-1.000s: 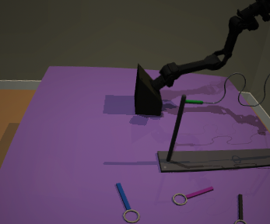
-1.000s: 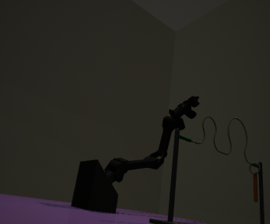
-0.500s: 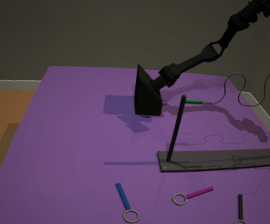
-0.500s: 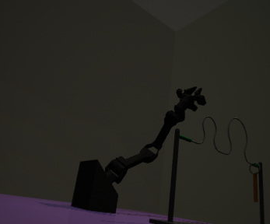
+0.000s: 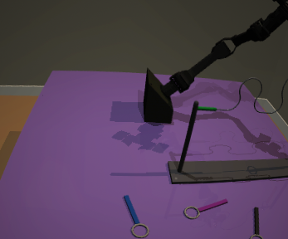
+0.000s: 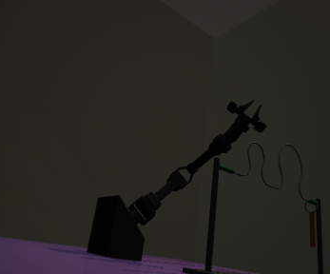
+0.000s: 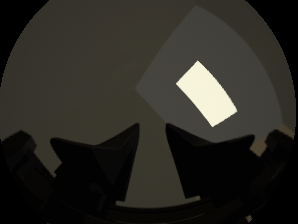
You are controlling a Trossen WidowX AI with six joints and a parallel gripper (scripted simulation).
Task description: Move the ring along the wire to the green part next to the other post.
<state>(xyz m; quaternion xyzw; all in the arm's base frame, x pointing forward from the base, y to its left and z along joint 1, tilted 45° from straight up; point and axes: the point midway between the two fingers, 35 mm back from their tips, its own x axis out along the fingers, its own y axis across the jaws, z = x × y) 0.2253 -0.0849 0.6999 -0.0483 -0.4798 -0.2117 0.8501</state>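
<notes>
Currently we see the arm (image 6: 191,166) stretched straight from its dark base (image 5: 155,99), rising toward 1 o'clock in the exterior view. Its tool (image 6: 251,110) points upward, well above the wire (image 6: 272,166). The tool's two fingers stand partly spread with an open gap between them and pinch nothing; through that gap we see only wall.

The ring (image 6: 311,205) hangs on the green segment next to the far post (image 6: 319,233), at 4 o'clock in the exterior view, with its orange handle (image 6: 312,229) hanging straight down beside that post. The tool is well apart from it.

The near post (image 5: 188,137) stands on the grey base plate (image 5: 233,171), carrying the other green segment (image 5: 207,108) at its top. On the purple counter (image 5: 75,158), at 6 o'clock in the top view, we note loose rings with a blue handle (image 5: 131,209), a magenta handle (image 5: 212,205) and a black handle (image 5: 256,220).
</notes>
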